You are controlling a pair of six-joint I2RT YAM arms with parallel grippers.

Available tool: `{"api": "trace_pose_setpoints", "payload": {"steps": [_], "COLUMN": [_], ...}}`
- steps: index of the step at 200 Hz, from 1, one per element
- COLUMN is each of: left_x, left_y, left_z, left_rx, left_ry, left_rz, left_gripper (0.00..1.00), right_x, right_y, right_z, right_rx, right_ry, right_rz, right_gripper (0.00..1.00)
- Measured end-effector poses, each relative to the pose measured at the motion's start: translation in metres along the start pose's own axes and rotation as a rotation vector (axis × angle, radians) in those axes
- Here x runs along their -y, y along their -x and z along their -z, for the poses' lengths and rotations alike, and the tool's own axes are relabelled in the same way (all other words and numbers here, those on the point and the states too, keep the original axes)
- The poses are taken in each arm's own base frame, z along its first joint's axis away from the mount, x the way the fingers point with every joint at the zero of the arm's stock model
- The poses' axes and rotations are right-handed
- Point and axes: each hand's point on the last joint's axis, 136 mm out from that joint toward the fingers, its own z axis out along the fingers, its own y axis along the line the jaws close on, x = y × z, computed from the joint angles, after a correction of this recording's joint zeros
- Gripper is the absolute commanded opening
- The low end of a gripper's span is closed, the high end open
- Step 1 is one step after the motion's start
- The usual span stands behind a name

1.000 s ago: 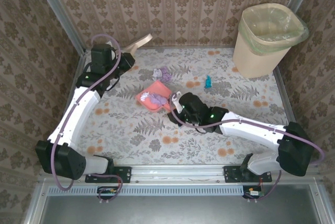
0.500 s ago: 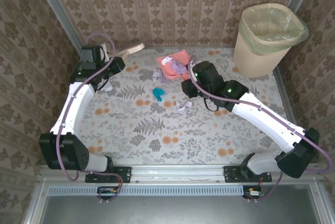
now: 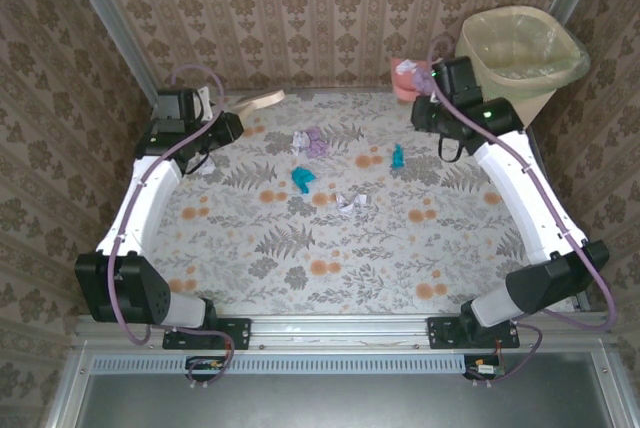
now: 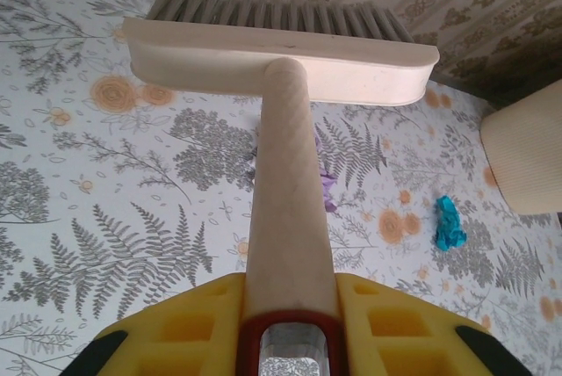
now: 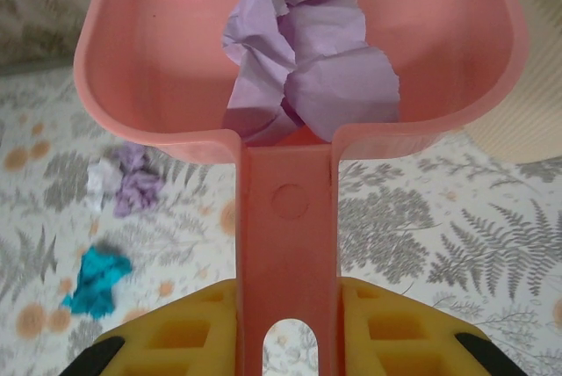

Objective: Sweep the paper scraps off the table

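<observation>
Right gripper (image 5: 285,323) clamps the dustpan (image 5: 421,51) holding paper scraps (image 5: 307,68); the bin (image 3: 500,98) lies just to its right. Left gripper (image 4: 290,328) clamps the brush (image 4: 281,60).

Your right gripper (image 5: 285,310) clamps the pink dustpan (image 5: 290,209) by its handle, purple and white paper scraps (image 5: 307,77) lying inside. On the table (image 5: 413,235) below sit a purple wad (image 5: 132,187) and a teal wad (image 5: 95,281).

Even, soft light on the table (image 3: 250,258), faint shadows, wrist views blurred up close.
</observation>
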Motion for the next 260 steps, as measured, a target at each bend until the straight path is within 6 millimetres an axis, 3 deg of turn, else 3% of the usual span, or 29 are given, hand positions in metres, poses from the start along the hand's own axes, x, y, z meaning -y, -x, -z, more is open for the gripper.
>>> {"api": "trace_pose_setpoints", "payload": {"steps": [53, 88, 123, 167, 210, 260], "left_x": [0.033, 0.058, 0.045, 0.020, 0.029, 0.041], "left_y": [-0.007, -0.009, 0.002, 0.000, 0.000, 0.006], "left_z": [0.016, 0.033, 0.026, 0.010, 0.020, 0.030], "left_rx": [0.048, 0.095, 0.083, 0.058, 0.080, 0.126], "left_ry": [-0.036, -0.063, -0.036, -0.060, -0.092, -0.124], "left_rz": [-0.072, -0.129, -0.125, -0.072, -0.087, -0.116], "left_gripper": [0.00, 0.00, 0.00, 0.00, 0.00, 0.00], "right_x": [0.044, 0.077, 0.105, 0.117, 0.129, 0.138], "right_y": [0.054, 0.073, 0.081, 0.106, 0.135, 0.160], "right_z": [0.010, 0.003, -0.005, 0.000, 0.006, -0.013], "right_rx": [0.079, 0.087, 0.072, 0.117, 0.180, 0.177], "right_ry": [-0.013, -0.010, 0.041, 0.159, 0.263, 0.430], "right_rz": [-0.164, -0.287, -0.447, -0.616, -0.764, -0.970], "right_gripper": [0.00, 0.00, 0.00, 0.00, 0.00, 0.00]}}
